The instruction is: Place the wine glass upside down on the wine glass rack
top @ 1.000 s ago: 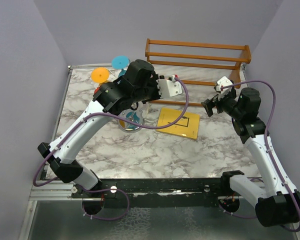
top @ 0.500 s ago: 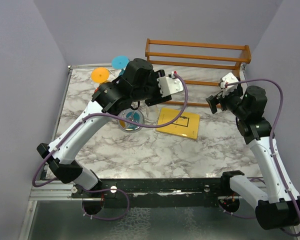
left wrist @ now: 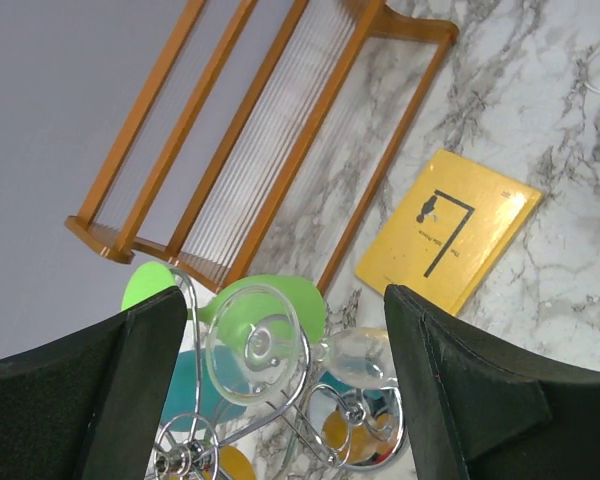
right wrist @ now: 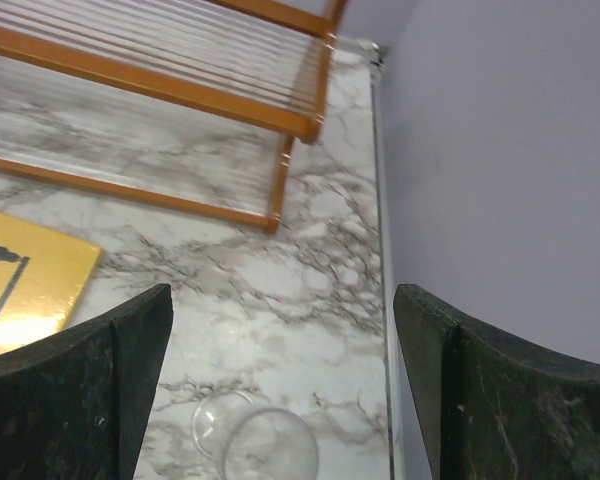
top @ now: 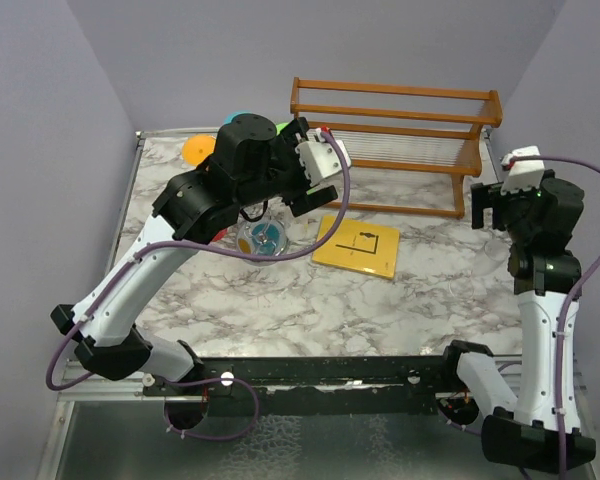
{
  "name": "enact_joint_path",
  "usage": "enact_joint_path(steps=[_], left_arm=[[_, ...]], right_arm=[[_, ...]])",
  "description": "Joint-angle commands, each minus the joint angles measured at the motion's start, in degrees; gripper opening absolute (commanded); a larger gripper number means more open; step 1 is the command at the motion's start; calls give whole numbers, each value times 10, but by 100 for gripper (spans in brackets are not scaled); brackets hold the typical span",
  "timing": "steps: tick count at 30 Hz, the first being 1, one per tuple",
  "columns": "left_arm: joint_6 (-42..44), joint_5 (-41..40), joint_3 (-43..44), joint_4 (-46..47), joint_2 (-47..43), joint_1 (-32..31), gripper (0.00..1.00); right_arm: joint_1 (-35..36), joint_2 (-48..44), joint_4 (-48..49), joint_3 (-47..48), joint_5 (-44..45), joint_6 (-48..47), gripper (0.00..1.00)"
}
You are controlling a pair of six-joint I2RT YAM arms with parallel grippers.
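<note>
A clear wine glass (left wrist: pixel 253 343) hangs upside down in a looping arm of the silver wine glass rack (left wrist: pixel 310 425), foot up and bowl (left wrist: pixel 365 355) below. My left gripper (left wrist: pixel 280 305) is open above it, one jaw on each side, touching nothing. In the top view the rack's round base (top: pixel 263 240) shows under the left gripper (top: pixel 298 195). A second clear glass (right wrist: pixel 255 440) stands on the marble under my open right gripper (right wrist: pixel 280 300), which is raised near the right wall (top: pixel 490 205).
Green (left wrist: pixel 270 295), teal (left wrist: pixel 195 385) and orange (top: pixel 198 150) glasses are around the wire rack. The wooden slatted shelf (top: pixel 395 120) runs along the back. A yellow book (top: pixel 357 246) lies mid-table. The right wall (right wrist: pixel 500 150) is close to the right gripper.
The left gripper has opened and let go of the clear glass, now hanging on the rack, and drawn back. The right arm has swung right and back toward the wall.
</note>
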Motion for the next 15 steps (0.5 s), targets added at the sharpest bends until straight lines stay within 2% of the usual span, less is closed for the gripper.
enact_joint_path(steps=[1, 7, 15], left_arm=[[-32, -53, -12, 40, -30, -2, 83], [-39, -73, -64, 62, -69, -2, 84], [-56, -76, -79, 63, -103, -3, 84]], right_arm=[[-65, -20, -77, 26, 23, 20, 91], [-135, -40, -111, 21, 21, 18, 89], [-145, -60, -130, -10, 68, 3, 88]])
